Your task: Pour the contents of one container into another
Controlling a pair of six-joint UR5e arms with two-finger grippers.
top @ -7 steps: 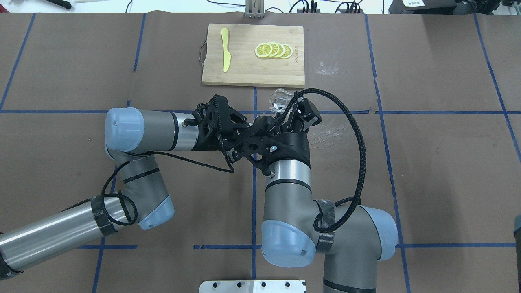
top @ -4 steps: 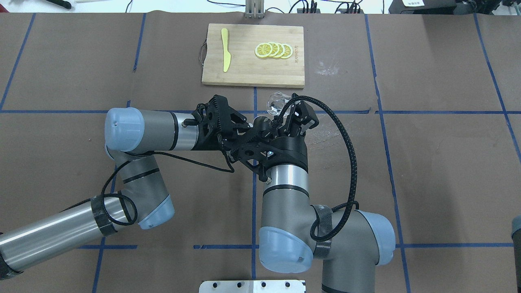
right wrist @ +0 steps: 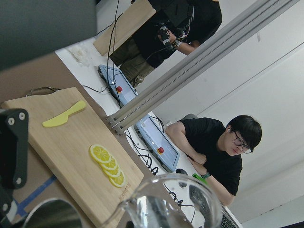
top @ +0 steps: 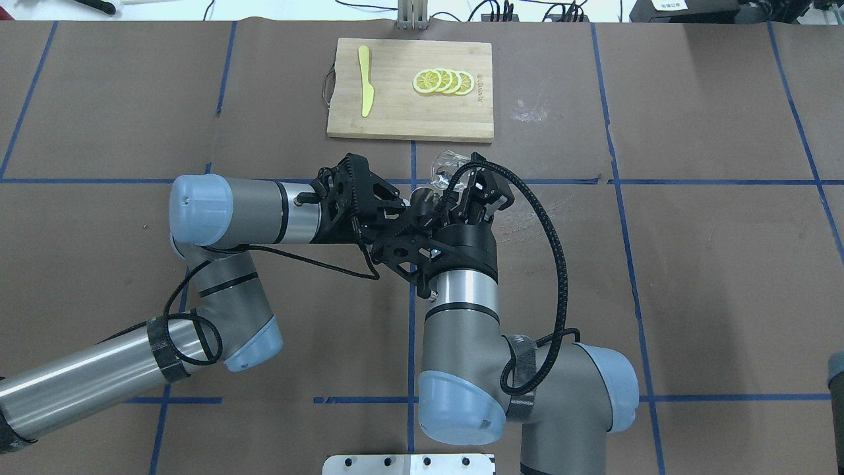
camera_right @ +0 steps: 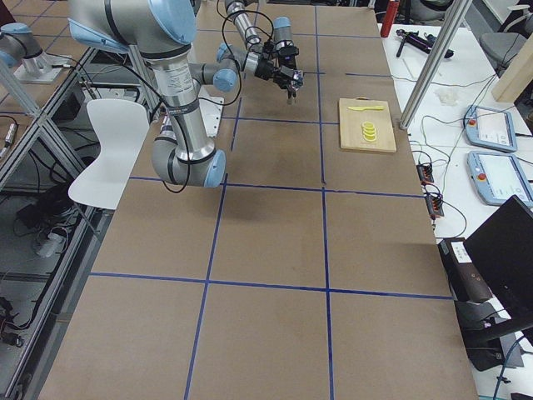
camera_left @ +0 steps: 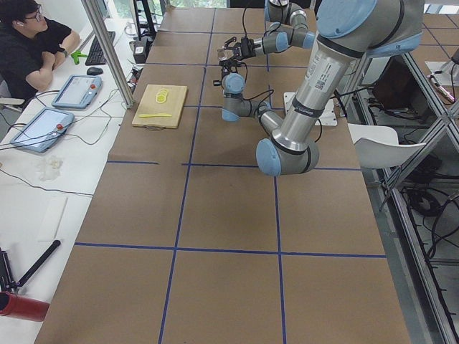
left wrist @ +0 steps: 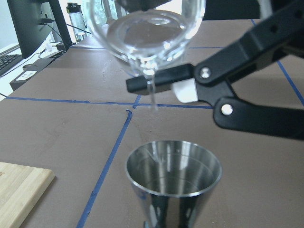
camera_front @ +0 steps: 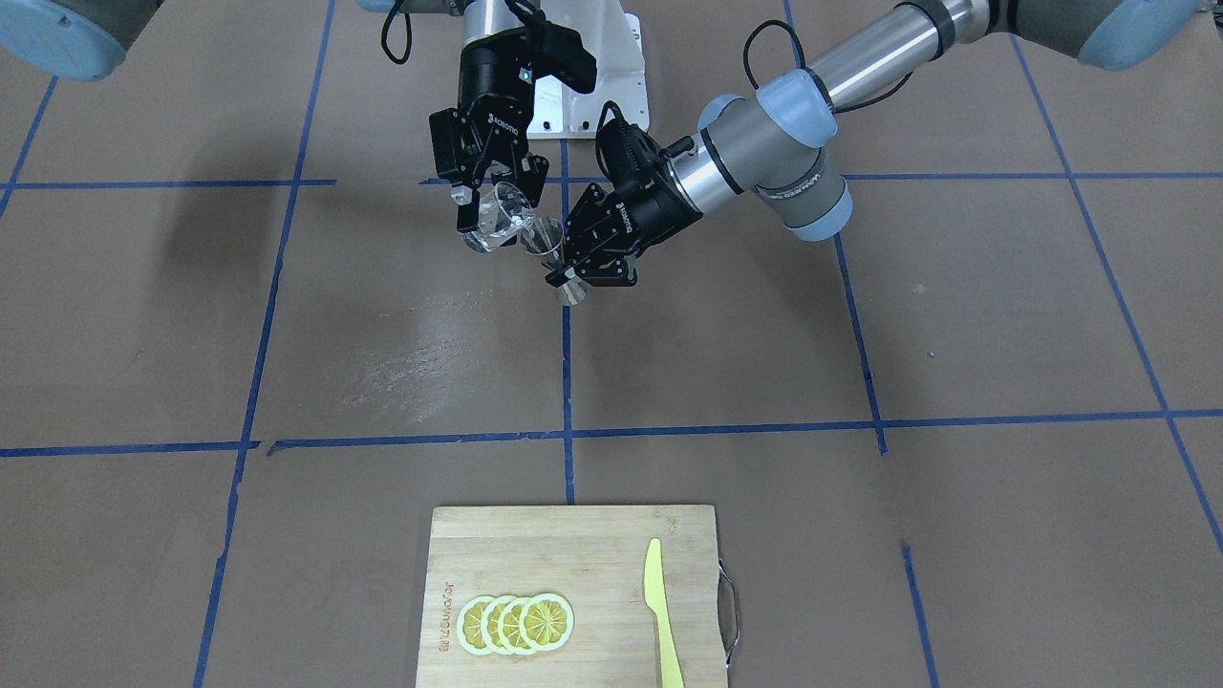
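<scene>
Overhead exterior leaves me guessing, since the right arm [top: 461,290], rising steeply from the near tabletop [top: 692,264] edge, covers the spot where the hands meet. The left arm [top: 231,211] lies level, reaching in from the side. Front view is clearer: the right hand [camera_front: 495,212] points mostly sideways, pinching the cup [camera_front: 499,226], tipped toward the left hand [camera_front: 576,270], which is clamped on the jigger [camera_front: 557,260] at its waist, upright above the tabletop. My left wrist camera crops the cup's top and the jigger's lower cone; a thin stream [left wrist: 152,95] falls toward the jigger's mouth.
</scene>
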